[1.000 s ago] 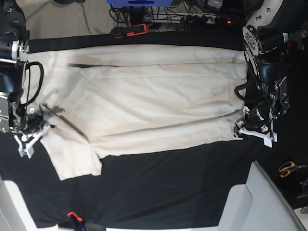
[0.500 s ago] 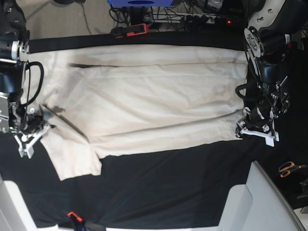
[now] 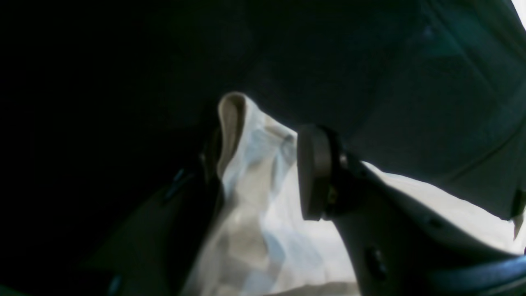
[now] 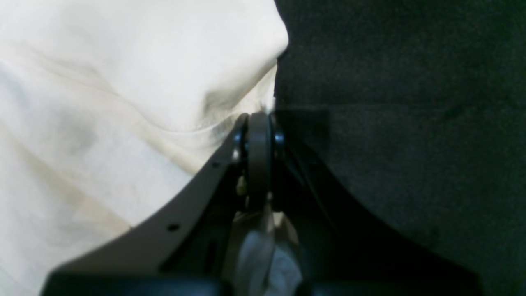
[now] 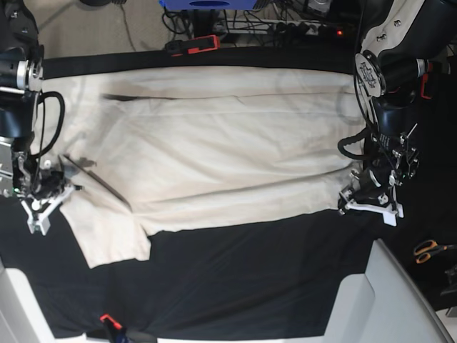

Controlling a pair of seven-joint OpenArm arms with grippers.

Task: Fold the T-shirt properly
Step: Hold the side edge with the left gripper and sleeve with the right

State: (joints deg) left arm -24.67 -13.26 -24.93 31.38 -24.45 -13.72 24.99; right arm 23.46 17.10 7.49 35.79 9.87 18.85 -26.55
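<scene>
The T-shirt (image 5: 214,153) lies spread across the black table cloth (image 5: 243,279), its length running side to side in the base view, with one sleeve (image 5: 114,232) flopped toward the near edge at that view's left; the body is flat but lightly wrinkled, with a long crease along the far side.

The left gripper (image 5: 368,204) sits at the shirt's corner on the base view's right; in the left wrist view a bunched fold of the cream cloth (image 3: 246,172) rises between its two parted fingers (image 3: 314,172), and the round pad on one side appears to press against the fabric, though the other finger is lost in shadow, and the gripper has not yet grasped the cloth.

The right gripper (image 5: 39,207) rests at the opposite end, by the sleeve edge on the base view's left; in the right wrist view its jaws are clenched tight together right at the hem of the shirt (image 4: 123,102), where cream cloth meets black; whether any fabric is pinched between them I cannot tell.

A pair of orange-handled scissors (image 5: 432,250) lies well apart, off the base view's right edge of the cloth.
</scene>
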